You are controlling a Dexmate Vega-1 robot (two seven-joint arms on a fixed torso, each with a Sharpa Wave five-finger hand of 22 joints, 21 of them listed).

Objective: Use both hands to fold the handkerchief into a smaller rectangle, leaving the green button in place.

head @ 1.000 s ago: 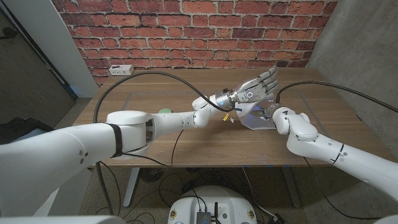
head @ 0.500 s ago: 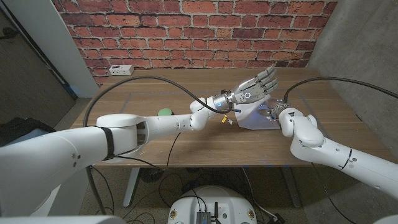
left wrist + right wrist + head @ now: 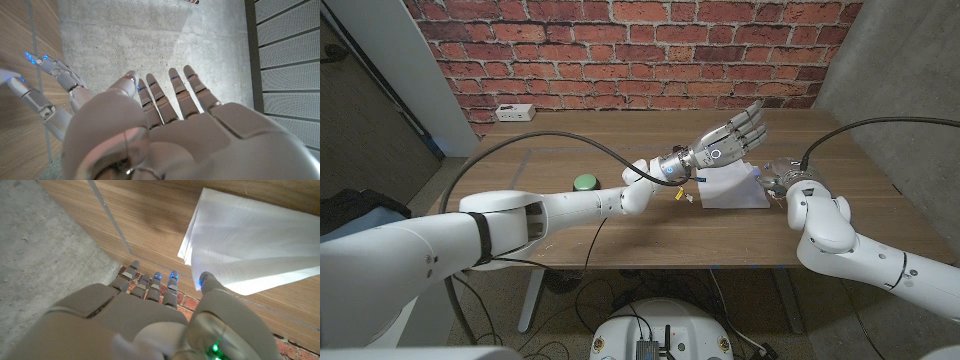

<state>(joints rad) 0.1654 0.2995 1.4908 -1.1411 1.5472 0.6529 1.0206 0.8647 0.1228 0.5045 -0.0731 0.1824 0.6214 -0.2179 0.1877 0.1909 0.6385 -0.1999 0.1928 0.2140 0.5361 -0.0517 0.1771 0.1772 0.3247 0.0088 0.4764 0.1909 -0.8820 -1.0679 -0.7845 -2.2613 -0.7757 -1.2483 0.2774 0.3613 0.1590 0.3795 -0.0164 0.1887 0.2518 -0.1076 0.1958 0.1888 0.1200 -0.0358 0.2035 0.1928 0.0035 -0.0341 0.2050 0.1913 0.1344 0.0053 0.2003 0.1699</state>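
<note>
On the wooden table [image 3: 620, 225], going from the left side across, a white box lies at the far left edge below the brick wall [image 3: 620, 50], and nearer the front the green button [image 3: 584, 182] sits on the wood just beyond the left arm [image 3: 550, 210], which reaches across toward the middle with a black cable [image 3: 570, 145] arching over it. At the end of that arm the left hand [image 3: 725, 140] hangs above the table with its fingers straight and fanned apart, holding nothing — the left wrist view shows the same spread fingers [image 3: 175, 95] pointing toward a concrete wall [image 3: 150, 40], with the fingers of the other hand at the side over the wood. Just beyond and below the left hand lies the handkerchief [image 3: 735, 190], white, folded into a small layered rectangle and flat on the table, well apart from the green button. In the right wrist view the handkerchief [image 3: 250, 250] shows its stacked layers at one corner, with a thin pale line on the wood running past it. At the handkerchief's right edge is the right hand [image 3: 782, 175], its fingers [image 3: 157, 287] held close together and slightly bent with small blue lights on them; the thumb tip lies right at the cloth's edge, but whether it touches or pinches the cloth I cannot tell.
</note>
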